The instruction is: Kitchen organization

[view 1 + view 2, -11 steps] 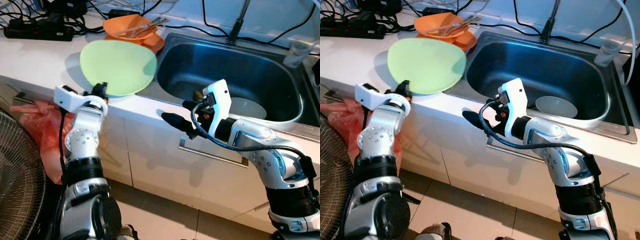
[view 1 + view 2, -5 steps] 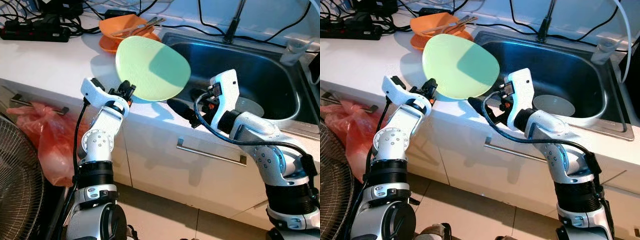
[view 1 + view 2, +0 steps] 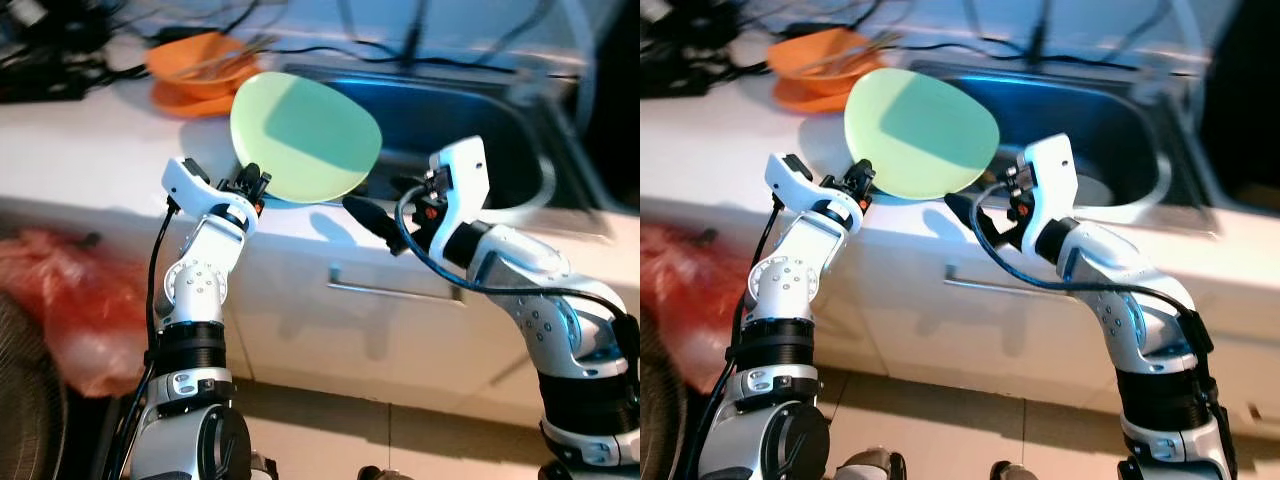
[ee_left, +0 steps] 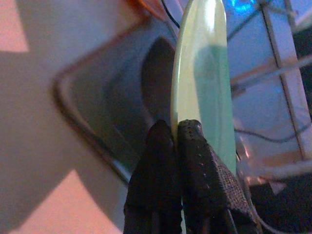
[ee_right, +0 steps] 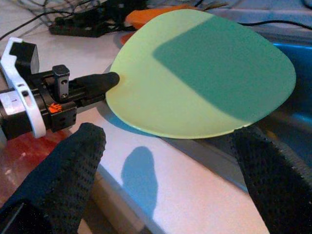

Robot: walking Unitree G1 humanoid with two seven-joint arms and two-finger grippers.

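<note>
My left gripper point(image 3: 252, 182) is shut on the near rim of a pale green plate point(image 3: 305, 135), holding it tilted in the air over the counter edge beside the steel sink point(image 3: 470, 115). Seen edge-on in the left wrist view, the plate point(image 4: 202, 92) is pinched between the black fingers point(image 4: 195, 161). My right gripper point(image 3: 372, 215) stands open just to the right of the plate and slightly below it, apart from it. In the right wrist view, its two fingertips point(image 5: 80, 151) frame the plate point(image 5: 204, 73).
An orange bowl point(image 3: 195, 65) with utensils sits on an orange plate at the back of the white counter point(image 3: 90, 140). Cables and a power strip lie at the back left. A red plastic bag point(image 3: 70, 300) hangs beside the cabinet, which has a drawer handle point(image 3: 390, 290).
The camera has shifted and the picture is blurred. A second ago the plate hung further left; the left gripper has since carried it right toward the sink. The right gripper has risen beside it.
</note>
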